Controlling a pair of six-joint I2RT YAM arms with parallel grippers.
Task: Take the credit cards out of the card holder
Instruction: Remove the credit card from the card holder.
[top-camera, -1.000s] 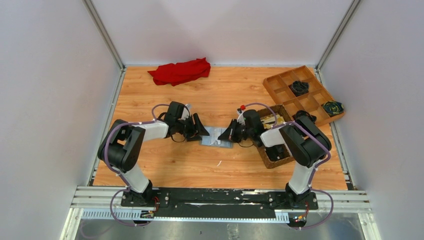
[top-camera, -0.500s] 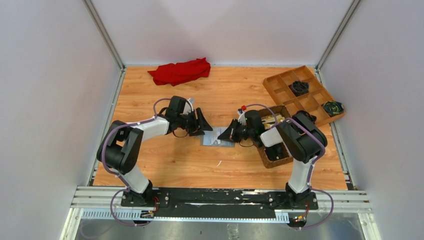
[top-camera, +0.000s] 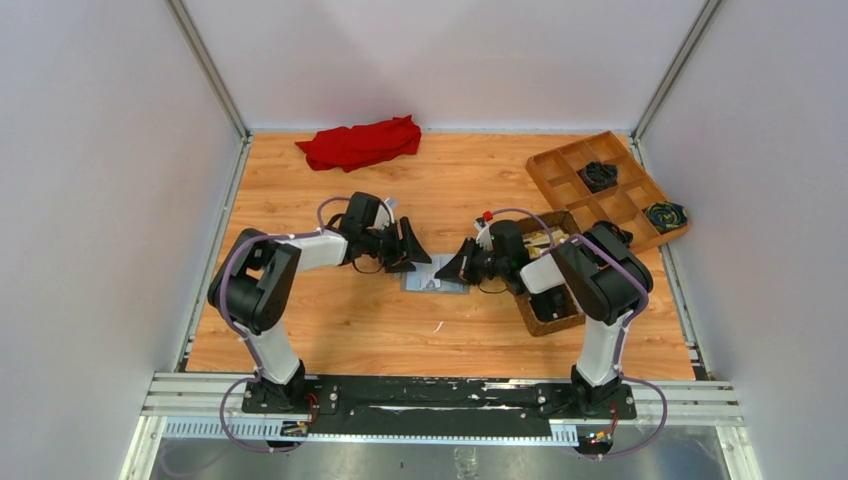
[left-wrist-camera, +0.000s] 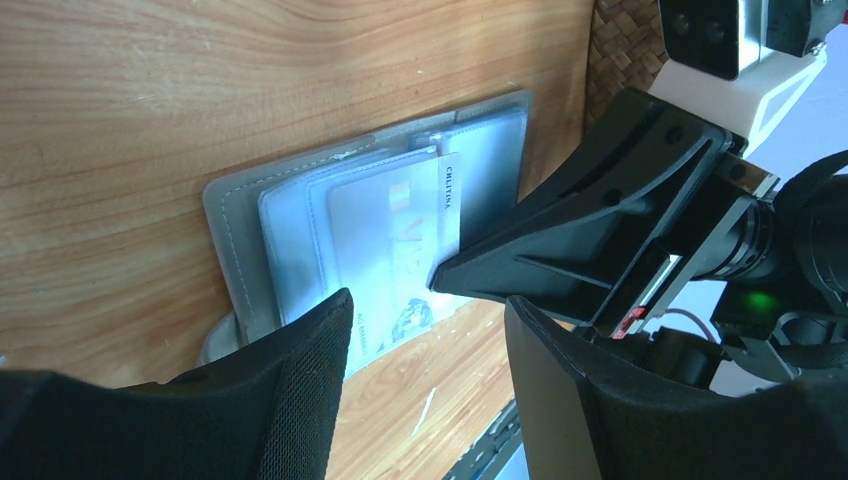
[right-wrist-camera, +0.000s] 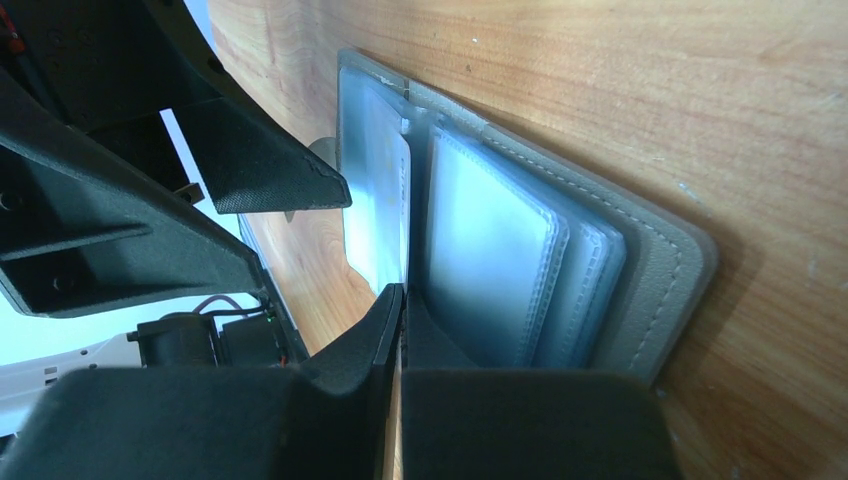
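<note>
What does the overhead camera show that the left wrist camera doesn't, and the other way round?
Only the overhead view shows the red cloth at the far edge and the wooden divided tray. Only the left wrist view shows the printed lettering on the pale card, which sits in the clear slots of the open card holder. Both show the card holder lying flat on the table, the open left tool on one side of it, and the shut right tool with its tip at the card.
</note>
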